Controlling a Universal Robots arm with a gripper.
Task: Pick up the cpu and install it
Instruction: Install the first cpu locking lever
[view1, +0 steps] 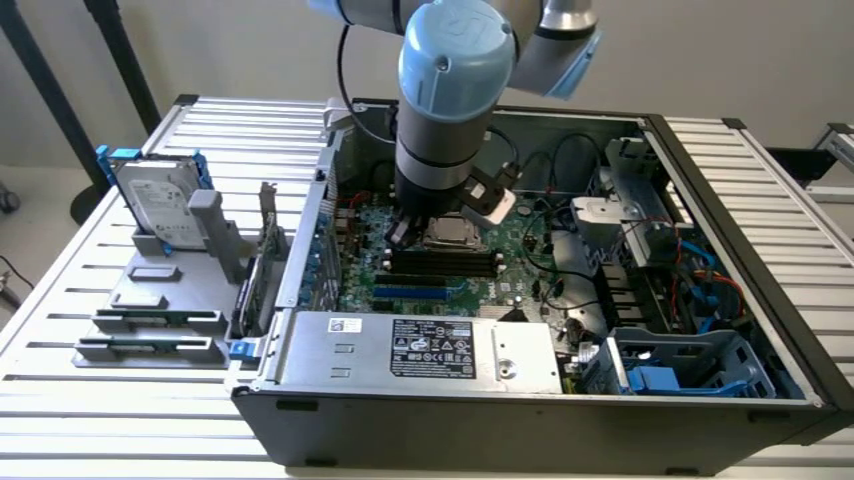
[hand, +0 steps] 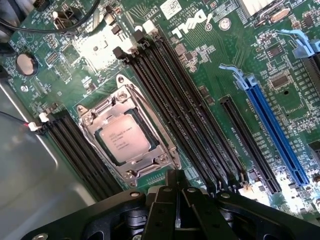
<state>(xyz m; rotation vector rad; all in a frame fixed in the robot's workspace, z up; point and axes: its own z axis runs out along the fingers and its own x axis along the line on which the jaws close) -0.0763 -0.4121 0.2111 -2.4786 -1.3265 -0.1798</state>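
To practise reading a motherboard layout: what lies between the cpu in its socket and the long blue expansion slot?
In the wrist view, a bank of long black memory slots runs between the cpu and the blue slot, then a shorter black slot and green board.

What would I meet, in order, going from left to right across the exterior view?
Hard drive in its blue bracket → grey stand with small parts → robot arm over the green board → blue plastic cage → slatted table.

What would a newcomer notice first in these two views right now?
The blue-capped arm reaching down into the open computer case on the slatted table. Up close, the cpu sits in its metal socket frame between black memory slots, the shut pincer just above the board.
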